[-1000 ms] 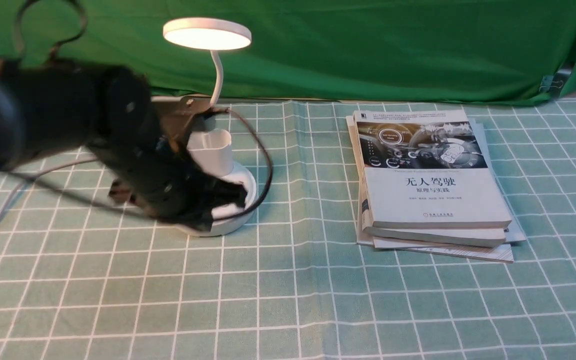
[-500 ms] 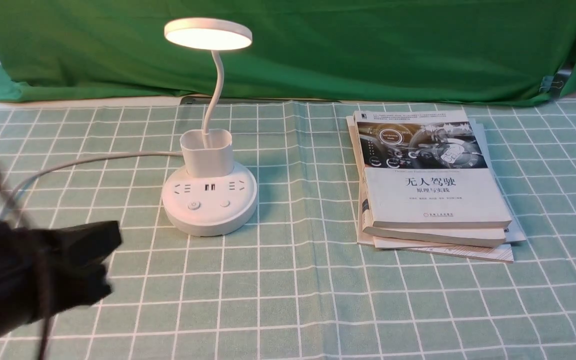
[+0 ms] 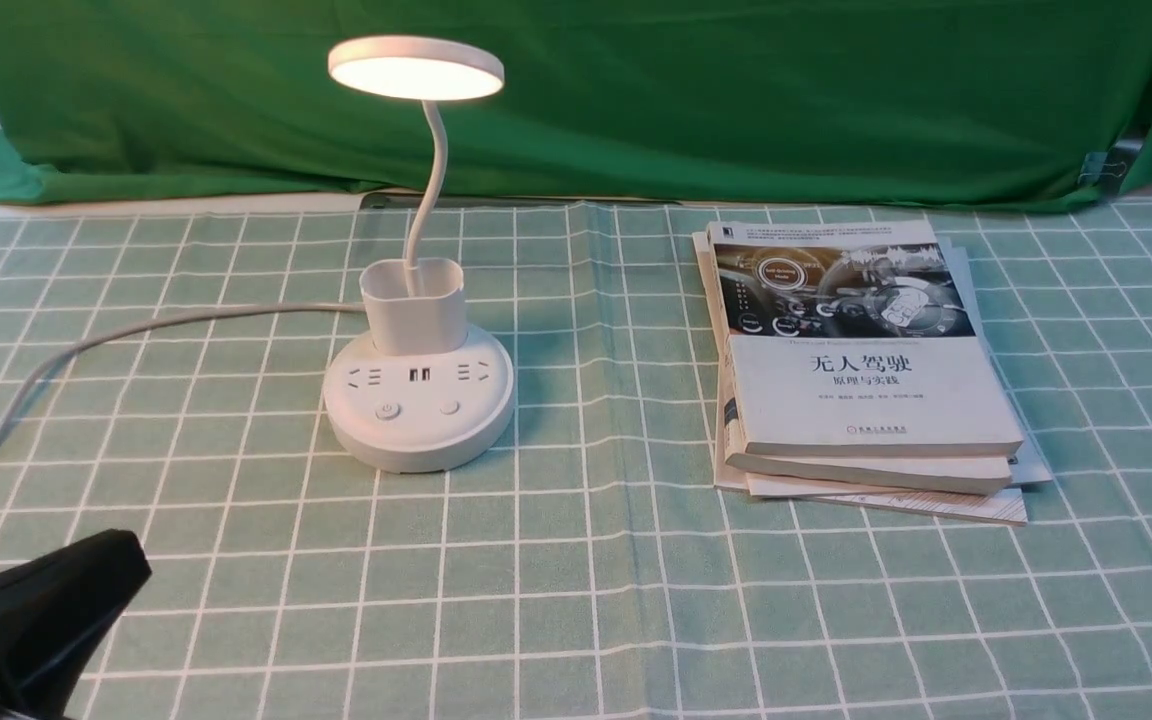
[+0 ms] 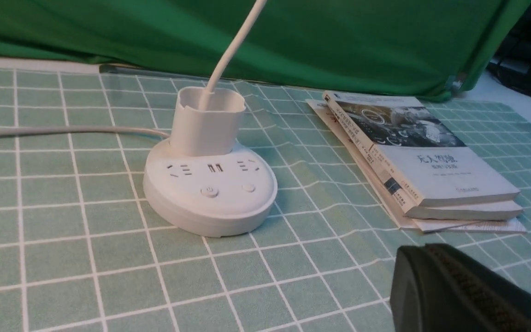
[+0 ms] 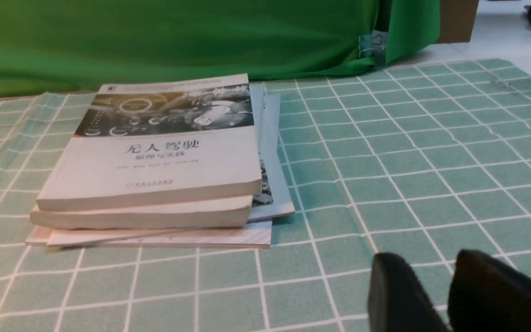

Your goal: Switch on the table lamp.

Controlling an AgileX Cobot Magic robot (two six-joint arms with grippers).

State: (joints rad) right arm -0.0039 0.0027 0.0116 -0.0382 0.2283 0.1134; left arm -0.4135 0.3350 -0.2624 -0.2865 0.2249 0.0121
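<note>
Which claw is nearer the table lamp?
Left. The left claw sits in front of the table lamp, off to its left, not touching. The right claw is by the stack of books, lamp absent from its wrist view.

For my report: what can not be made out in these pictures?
Left end effector: cut by the front view's corner; open or shut unclear.
Right end effector: cut by the right wrist view's edge; but seen to be part open.
Cord: its far end lies beyond the front view's left edge.

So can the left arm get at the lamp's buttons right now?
Probably yes: only bare tablecloth lies between the left gripper and the buttons on the table lamp; books sit aside.
</note>
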